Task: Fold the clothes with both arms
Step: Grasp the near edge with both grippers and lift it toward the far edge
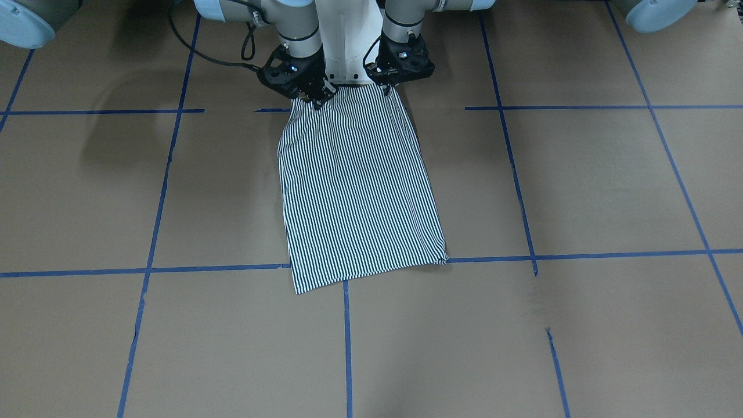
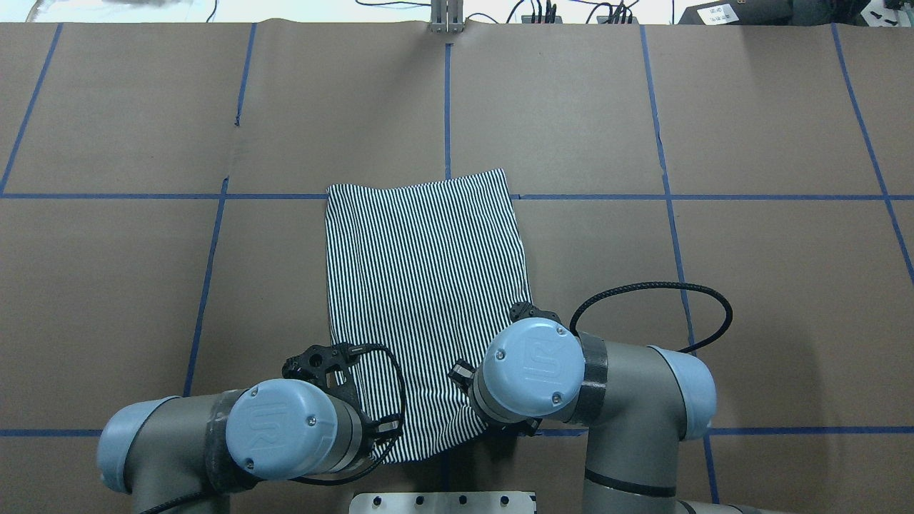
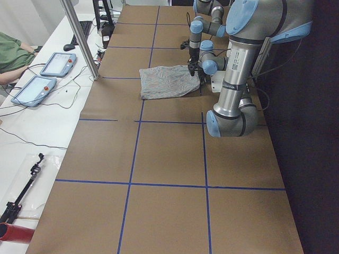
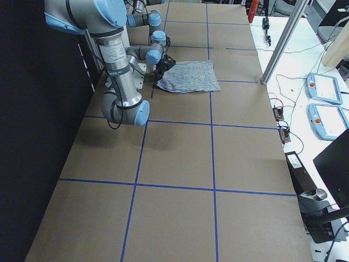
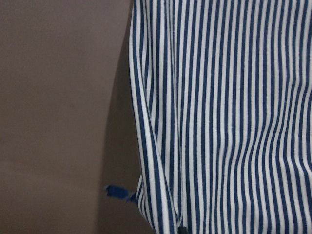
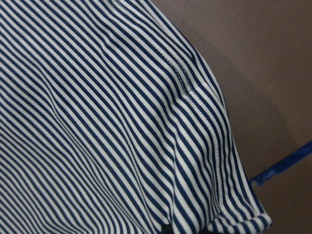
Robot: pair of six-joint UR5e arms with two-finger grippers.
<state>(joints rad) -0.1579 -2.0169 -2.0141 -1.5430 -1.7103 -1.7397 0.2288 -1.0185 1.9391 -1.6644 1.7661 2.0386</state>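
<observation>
Shirt [image 1: 360, 191] corners pinched: L hand [image 1: 388, 89], R hand [image 1: 317, 103].

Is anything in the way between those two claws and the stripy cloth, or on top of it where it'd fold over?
Nothing visible does. The left black two-finger gripper and the right black two-finger gripper are at the edge of the navy-and-white striped shirt nearest the robot, seemingly pinching it. Nothing shows lying on the shirt.
</observation>
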